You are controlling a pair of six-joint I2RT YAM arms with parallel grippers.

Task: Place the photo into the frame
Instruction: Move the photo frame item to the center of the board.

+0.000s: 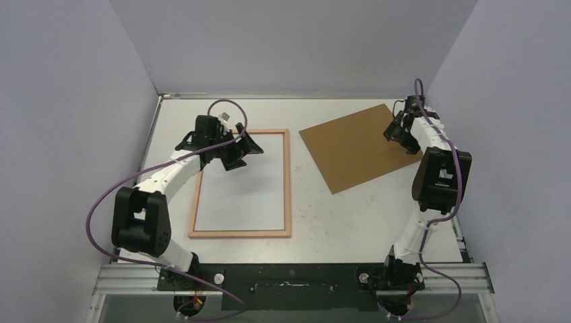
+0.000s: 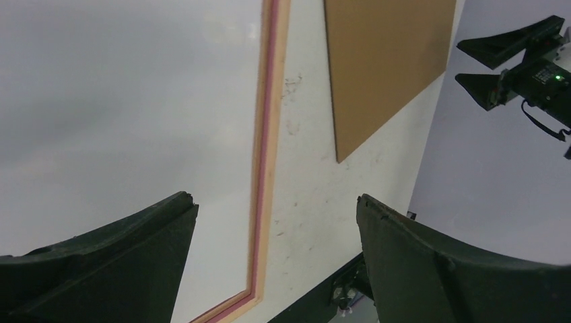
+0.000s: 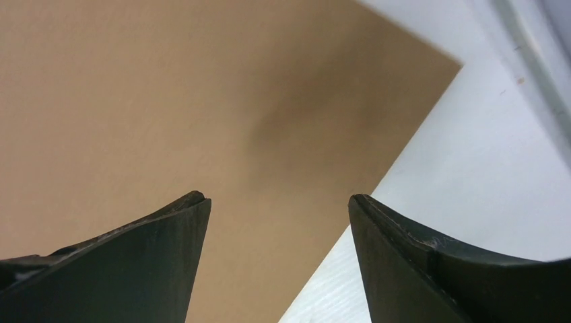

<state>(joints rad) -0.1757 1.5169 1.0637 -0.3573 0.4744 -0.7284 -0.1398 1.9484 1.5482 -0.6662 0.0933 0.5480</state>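
The frame (image 1: 288, 182) lies flat at the left middle of the table, tan wood up with a pink inner lip. It also shows in the left wrist view (image 2: 266, 134). The area inside it is plain smooth white (image 1: 242, 182); I cannot tell whether that is the photo's white back. No sea picture is in view. My left gripper (image 1: 246, 155) hovers open and empty over the frame's far end, jaws wide apart in its own view (image 2: 275, 197). My right gripper (image 1: 397, 138) is open and empty above the brown board's right edge (image 3: 277, 196).
The brown cardboard backing board (image 1: 350, 148) lies at an angle at the back right, apart from the frame; it shows in the left wrist view (image 2: 384, 60) and right wrist view (image 3: 168, 101). Grey walls close the table on three sides.
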